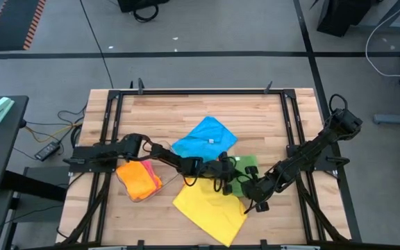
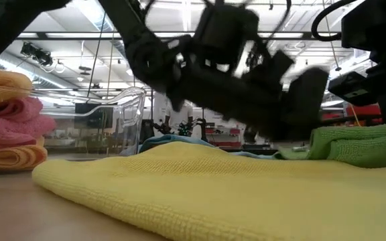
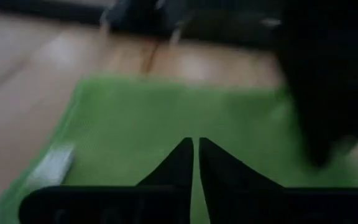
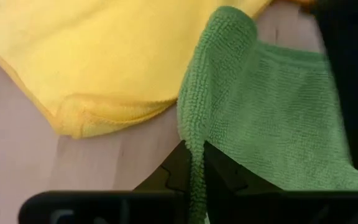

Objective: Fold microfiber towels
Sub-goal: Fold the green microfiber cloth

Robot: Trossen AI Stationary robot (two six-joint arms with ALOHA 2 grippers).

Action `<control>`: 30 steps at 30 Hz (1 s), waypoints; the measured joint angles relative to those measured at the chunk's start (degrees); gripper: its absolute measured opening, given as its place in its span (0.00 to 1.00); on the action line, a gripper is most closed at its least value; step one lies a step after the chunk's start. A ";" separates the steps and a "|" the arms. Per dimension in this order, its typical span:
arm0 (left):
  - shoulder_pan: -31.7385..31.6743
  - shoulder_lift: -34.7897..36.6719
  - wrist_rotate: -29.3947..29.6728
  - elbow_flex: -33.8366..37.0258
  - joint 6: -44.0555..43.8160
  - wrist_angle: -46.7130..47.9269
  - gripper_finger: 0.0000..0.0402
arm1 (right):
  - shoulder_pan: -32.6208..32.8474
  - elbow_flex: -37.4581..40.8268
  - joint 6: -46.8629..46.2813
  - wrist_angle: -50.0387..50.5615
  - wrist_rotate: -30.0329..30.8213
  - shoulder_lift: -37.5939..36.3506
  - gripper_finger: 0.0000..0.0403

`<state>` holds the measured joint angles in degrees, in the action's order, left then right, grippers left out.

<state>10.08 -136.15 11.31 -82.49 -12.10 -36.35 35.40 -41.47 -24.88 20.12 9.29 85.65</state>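
Both arms were at work on the green towel point(image 1: 244, 173), which lay a little right of the table's point(image 1: 151, 111) middle, between the blue towel point(image 1: 205, 137) toward the far edge and the yellow towel point(image 1: 210, 205) by the near edge. The right gripper point(image 4: 194, 163) was clenched on a raised edge of the green cloth — the fold was evidently under way. The left gripper point(image 3: 196, 155) hung just over the green cloth with its fingers together, and no cloth showed between them. A folded orange and pink stack point(image 1: 139, 179) sat toward the left edge. Next, the pinched edge likely had to be carried across and laid flat — corners matched.
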 joint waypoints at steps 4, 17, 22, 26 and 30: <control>-0.02 -2.80 0.26 -2.13 -0.80 -1.07 0.09 | -0.68 0.01 1.77 -0.92 0.95 0.00 0.09; 0.27 -7.54 -4.51 -8.31 -2.27 5.66 0.03 | -1.46 0.01 2.13 -1.60 0.73 0.00 0.09; 0.30 -5.72 -7.76 -8.07 1.92 7.23 0.07 | -1.46 0.01 2.11 -1.58 0.73 0.00 0.09; 0.48 -3.68 -7.93 -8.00 4.92 8.00 0.04 | -1.51 0.01 2.15 -1.60 0.73 0.00 0.09; 0.48 -3.66 -7.72 -8.01 3.79 6.71 0.02 | -1.51 0.01 2.36 -1.61 0.73 0.00 0.09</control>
<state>10.56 -139.81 3.59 -90.50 -8.31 -29.63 33.89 -41.45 -22.52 18.52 10.02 85.65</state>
